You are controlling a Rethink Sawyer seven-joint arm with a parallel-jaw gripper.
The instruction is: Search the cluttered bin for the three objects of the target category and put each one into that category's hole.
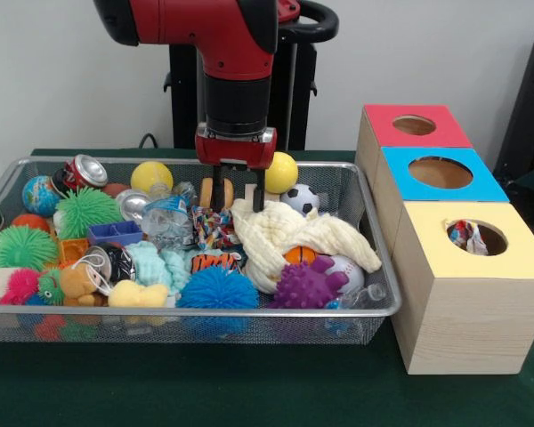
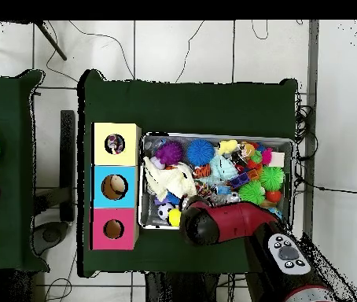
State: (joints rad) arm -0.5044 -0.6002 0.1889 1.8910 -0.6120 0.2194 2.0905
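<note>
The wire mesh bin point(image 1: 205, 311) is full of toys; it also shows in the overhead view point(image 2: 213, 137). My gripper point(image 1: 238, 203) hangs open and empty over the bin's back middle. One small printed fabric piece point(image 1: 215, 229) lies just below its fingertips, left of the plain cream cloth point(image 1: 294, 236). Another printed piece point(image 1: 467, 236) sits in the hole point(image 1: 477, 237) of the yellow-topped cube point(image 1: 467, 302). From above, that hole point(image 2: 115, 144) shows the piece inside. The arm point(image 2: 221, 224) hides the gripper from above.
The blue-topped cube point(image 1: 440, 173) and the red-topped cube point(image 1: 416, 125) stand behind the yellow one, right of the bin. Spiky balls point(image 1: 218, 289), a purple spiky ball point(image 1: 307, 286), yellow balls point(image 1: 151, 175), a soccer ball point(image 1: 300, 197) and a can point(image 1: 84, 171) crowd the bin.
</note>
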